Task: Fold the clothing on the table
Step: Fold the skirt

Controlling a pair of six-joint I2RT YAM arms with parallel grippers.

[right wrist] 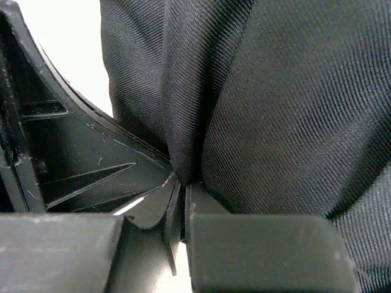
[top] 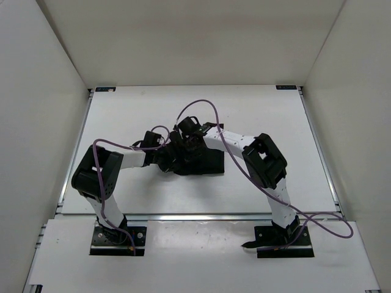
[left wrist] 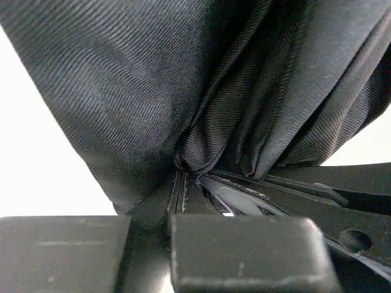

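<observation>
My left gripper (left wrist: 183,183) is nipped narrow on a gathered fold of the clothing (top: 204,163), and my right gripper (right wrist: 182,183) is pinched tight on another fold close beside it, so both arms meet at the far-left part of the bundle. From there the black skirt runs off to the right and slightly near, bunched mid-desk with its long axis roughly left to right. Around it the desk (top: 122,116) shows bare white on every side, widest toward the left and right sides, so I judge there's room to lay it over either way.
</observation>
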